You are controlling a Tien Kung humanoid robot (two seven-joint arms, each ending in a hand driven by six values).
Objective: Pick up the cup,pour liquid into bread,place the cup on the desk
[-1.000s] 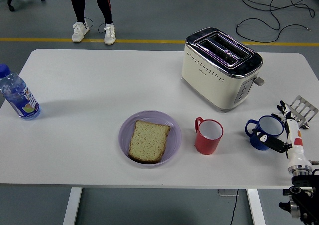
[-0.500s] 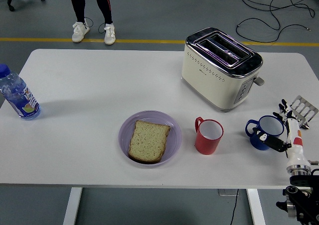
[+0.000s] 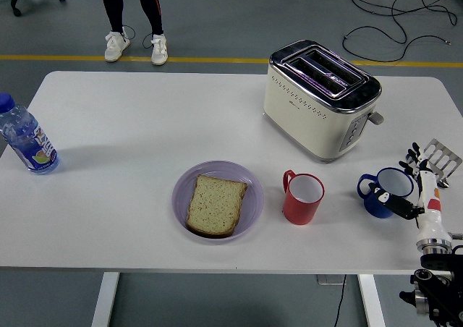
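Blue cup beside right robot hand — plus 1 red cup, 1 bread slice, 1 toaster

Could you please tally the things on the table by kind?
Cups: 2, red and blue
Plates: 1
Bread slices: 1
Toasters: 1
Bottles: 1
Metal racks: 1
Total: 7
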